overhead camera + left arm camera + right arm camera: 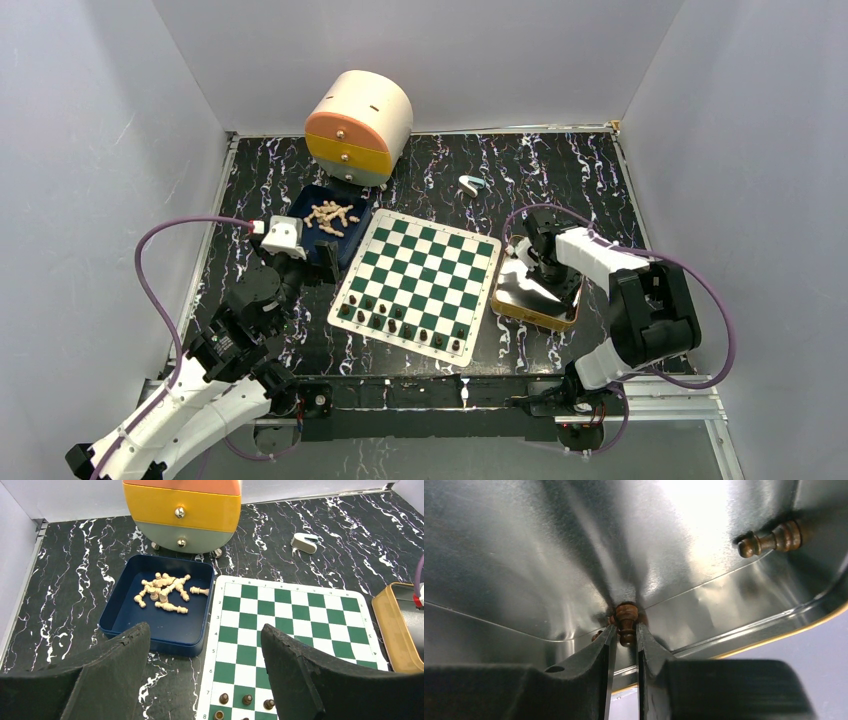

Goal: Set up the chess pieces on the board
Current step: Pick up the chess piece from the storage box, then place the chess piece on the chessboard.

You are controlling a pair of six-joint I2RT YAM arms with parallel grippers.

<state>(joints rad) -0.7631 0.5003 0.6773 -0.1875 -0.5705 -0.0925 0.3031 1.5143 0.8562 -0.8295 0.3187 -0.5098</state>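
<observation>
The board (430, 260) lay flat in the middle of the black, white-veined bench (560, 170), turned slightly askew. It was a thin mat chequered in dark green and white, with a white border carrying small letters and numbers. The dark chess pieces on the board (400, 322) stood upright in its two rows nearest the bench's near edge, each a small turned figure narrower than its square. The pale beige pieces (165, 592) lay toppled in a loose heap inside a dark blue tray (155, 637), just beside the board's far left corner. A shiny gold-rimmed tin (530, 312) sat against the board's right edge, toward the right side of the bench. The right arm (600, 255) reached down into it, and the right jaws were clenched on a dark brown piece (626, 622), a glossy knobbed figure pinched at its lower end above the tin's mirrored floor. Another dark piece (774, 539) lay on its side near the tin's wall. The left arm (250, 300) hung over the left part of the bench, near the tray's near end. The left jaws were spread wide and grasped nothing. A round drawer unit (358, 125) stood at the far edge, with a small white clip (470, 184) to its right.
</observation>
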